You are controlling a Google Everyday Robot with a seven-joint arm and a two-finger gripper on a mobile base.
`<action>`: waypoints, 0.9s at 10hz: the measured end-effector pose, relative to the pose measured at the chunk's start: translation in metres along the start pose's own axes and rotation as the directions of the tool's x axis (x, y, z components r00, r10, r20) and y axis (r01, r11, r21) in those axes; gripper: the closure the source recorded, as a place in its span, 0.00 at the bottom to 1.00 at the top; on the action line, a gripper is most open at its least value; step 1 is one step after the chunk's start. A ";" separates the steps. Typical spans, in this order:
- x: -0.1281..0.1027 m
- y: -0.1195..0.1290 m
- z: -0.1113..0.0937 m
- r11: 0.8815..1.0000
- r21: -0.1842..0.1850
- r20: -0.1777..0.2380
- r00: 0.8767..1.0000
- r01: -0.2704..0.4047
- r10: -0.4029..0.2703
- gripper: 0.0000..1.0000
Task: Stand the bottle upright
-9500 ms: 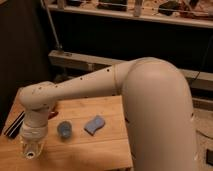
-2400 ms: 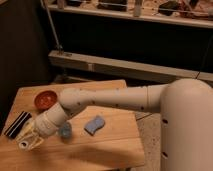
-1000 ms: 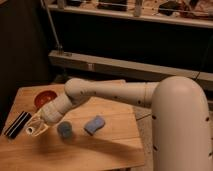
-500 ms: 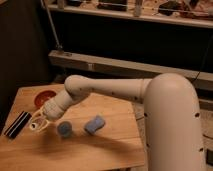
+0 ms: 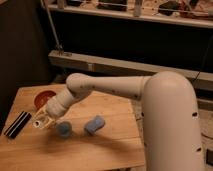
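The gripper (image 5: 43, 120) is positioned over the left part of the wooden table (image 5: 105, 150), at roughly 9 o'clock from the table centre. Its jaws are nearly closed around a slim, pale whitish object at the tip, which reads as the bottle (image 5: 38, 122). The bottle is gripped in the jaws and tilted well off vertical, close to lying flat, with its free end directed toward 8 o'clock. The bottle is held clear of the table surface. The white arm (image 5: 100, 89) runs from the large rounded body at 3 o'clock, across the middle of the table, and descends toward 8 o'clock to the wrist and gripper. A small blue cup (image 5: 63, 129) stands upright on the table at 4 o'clock from the gripper, just beside it but apart from the fingers. A flat blue pad (image 5: 94, 125) lies at 3 o'clock from the cup, near it and not touching it. A red bowl (image 5: 44, 98) rests near the far left corner of the table, at 12 o'clock from the gripper; the wrist section of the arm passes just to its right. A flat black object (image 5: 17, 124) lies at the left table edge, at 9 o'clock from the gripper, set diagonally and apart from the bottle. A metal rail (image 5: 110, 64) runs behind the table at 12 o'clock.
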 end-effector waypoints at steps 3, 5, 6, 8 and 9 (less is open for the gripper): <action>0.004 0.020 -0.004 0.999 -0.036 0.013 1.000 0.002 -0.001 0.92; 0.007 0.029 -0.005 0.999 -0.052 0.014 1.000 0.004 -0.003 0.92; 0.007 0.032 -0.006 0.998 -0.067 0.009 1.000 0.006 -0.006 0.92; 0.008 0.036 -0.013 0.993 -0.111 0.002 1.000 0.025 -0.025 0.92; 0.007 0.036 -0.015 0.991 -0.127 0.002 0.999 0.032 -0.032 0.92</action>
